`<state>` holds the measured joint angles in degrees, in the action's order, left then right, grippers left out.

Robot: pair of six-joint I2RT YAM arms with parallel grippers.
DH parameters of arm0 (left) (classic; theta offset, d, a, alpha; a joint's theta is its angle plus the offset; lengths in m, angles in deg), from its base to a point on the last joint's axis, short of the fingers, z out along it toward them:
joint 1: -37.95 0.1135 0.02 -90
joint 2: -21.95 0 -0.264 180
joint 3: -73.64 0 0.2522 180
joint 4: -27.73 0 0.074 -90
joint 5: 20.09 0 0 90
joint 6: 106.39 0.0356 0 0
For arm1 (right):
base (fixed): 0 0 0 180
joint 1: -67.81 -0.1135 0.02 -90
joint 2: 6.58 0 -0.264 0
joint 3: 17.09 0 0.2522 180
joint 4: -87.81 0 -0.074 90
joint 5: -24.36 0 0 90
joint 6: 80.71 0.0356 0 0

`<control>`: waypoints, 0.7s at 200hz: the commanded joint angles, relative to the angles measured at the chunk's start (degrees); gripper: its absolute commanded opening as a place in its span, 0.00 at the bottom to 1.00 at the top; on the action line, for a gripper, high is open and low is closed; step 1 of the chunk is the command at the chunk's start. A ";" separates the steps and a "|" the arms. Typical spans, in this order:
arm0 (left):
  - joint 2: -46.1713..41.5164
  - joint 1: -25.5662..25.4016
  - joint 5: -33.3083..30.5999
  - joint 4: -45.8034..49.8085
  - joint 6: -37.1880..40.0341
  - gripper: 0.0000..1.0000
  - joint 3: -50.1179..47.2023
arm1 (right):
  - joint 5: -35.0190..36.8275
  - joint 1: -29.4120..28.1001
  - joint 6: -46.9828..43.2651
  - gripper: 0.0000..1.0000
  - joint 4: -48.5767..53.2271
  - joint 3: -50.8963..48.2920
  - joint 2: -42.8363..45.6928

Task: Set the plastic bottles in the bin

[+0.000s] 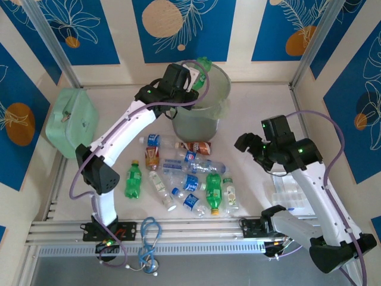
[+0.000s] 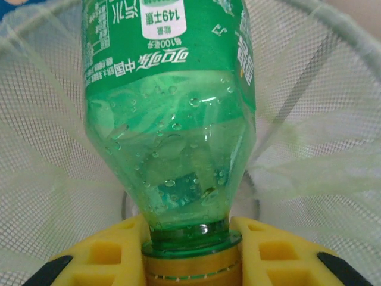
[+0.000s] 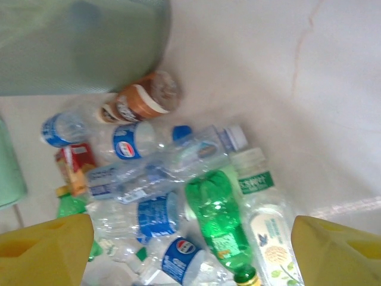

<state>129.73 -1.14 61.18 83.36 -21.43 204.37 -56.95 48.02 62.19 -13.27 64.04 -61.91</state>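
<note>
Clamping the green bottle [image 2: 172, 149] at its neck, the left pincer [image 2: 191, 238] hung above the bin [image 2: 333, 89], whose lined wall spread beyond and beneath it. Letting go cleanly would probably need the bottle wholly inside the rim. The right pincer [image 3: 190, 250] gaped, spare bottles [image 3: 155, 173] lying below it.
</note>
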 commanded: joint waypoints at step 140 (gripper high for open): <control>1.55 0.84 -3.02 7.61 -1.20 0.35 5.14 | 0.36 -0.95 -1.53 0.86 3.39 -8.19 -1.99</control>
<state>131.79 -0.84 59.28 89.63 -22.06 207.36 -56.80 48.24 61.10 -11.50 57.44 -63.18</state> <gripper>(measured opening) 0.296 0.857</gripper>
